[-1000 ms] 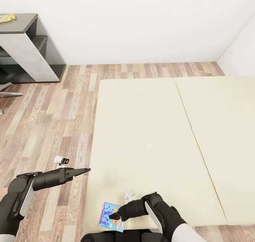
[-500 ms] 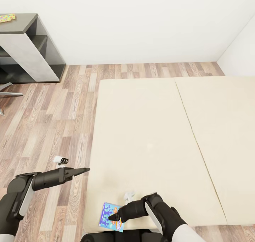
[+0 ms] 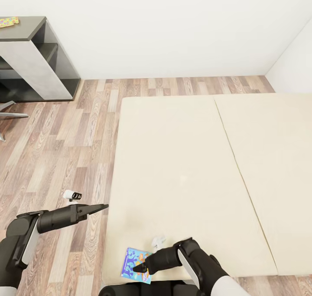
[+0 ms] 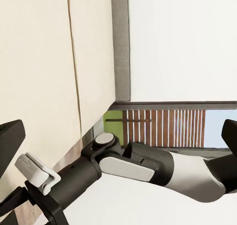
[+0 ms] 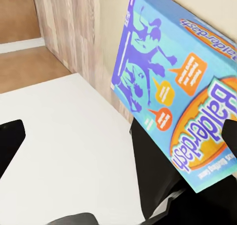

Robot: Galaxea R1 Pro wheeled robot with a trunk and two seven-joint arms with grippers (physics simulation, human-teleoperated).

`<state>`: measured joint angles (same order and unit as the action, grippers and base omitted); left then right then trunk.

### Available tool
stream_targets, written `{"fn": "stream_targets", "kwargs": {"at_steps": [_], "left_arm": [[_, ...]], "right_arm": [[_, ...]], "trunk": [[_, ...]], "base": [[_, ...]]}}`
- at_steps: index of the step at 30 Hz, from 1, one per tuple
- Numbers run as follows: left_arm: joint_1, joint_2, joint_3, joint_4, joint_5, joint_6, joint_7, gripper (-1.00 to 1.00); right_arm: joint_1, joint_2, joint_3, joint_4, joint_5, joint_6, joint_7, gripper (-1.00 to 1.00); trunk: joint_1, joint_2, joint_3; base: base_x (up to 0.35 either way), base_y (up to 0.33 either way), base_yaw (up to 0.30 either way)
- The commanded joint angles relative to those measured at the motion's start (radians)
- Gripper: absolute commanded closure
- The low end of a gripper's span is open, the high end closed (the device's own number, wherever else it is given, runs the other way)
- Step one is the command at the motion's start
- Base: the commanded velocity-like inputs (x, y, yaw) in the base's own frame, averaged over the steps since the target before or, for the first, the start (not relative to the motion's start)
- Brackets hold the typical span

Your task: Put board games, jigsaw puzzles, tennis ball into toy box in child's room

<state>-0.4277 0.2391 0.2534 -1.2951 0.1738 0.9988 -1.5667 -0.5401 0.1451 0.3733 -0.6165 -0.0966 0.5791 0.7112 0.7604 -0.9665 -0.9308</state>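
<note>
One Balderdash board game [image 3: 136,265] lies flat at the near corner of the cream bed [image 3: 182,157], with your right gripper [image 3: 139,266] right at it; its jaws look spread beside the box, though you cannot tell for sure. Treat it as a light, stiff, slick carton and pinch it across an overhanging edge. Your left gripper [image 3: 102,207] hovers over the wood floor [image 3: 65,148], its jaws unreadable.
</note>
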Motion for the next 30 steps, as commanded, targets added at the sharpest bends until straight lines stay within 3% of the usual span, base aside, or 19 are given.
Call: {"fn": "stream_targets", "kwargs": {"at_steps": [1, 16, 30], "left_arm": [[0.0, 0.0, 0.0, 0.0, -0.001, 0.011, -0.004, -1.0], [0.0, 0.0, 0.001, 0.0, 0.0, 0.011, -0.004, -1.0], [0.0, 0.0, 0.0, -0.001, 0.0, 0.011, -0.004, -1.0]], "right_arm": [[0.0, -0.001, 0.002, 0.002, -0.01, 0.009, -0.003, -1.0], [-0.002, -0.012, -0.01, 0.106, -0.013, -0.003, -0.023, -1.0], [-0.007, -0.022, -0.014, 0.123, -0.014, -0.005, -0.065, -1.0]], "trunk": [[0.0, -0.001, -0.001], [0.0, -0.001, -0.001], [0.0, -0.001, -0.001]], "base": [[0.0, 0.0, 0.0], [0.0, 0.0, 0.0], [0.0, 0.0, 0.0]]}}
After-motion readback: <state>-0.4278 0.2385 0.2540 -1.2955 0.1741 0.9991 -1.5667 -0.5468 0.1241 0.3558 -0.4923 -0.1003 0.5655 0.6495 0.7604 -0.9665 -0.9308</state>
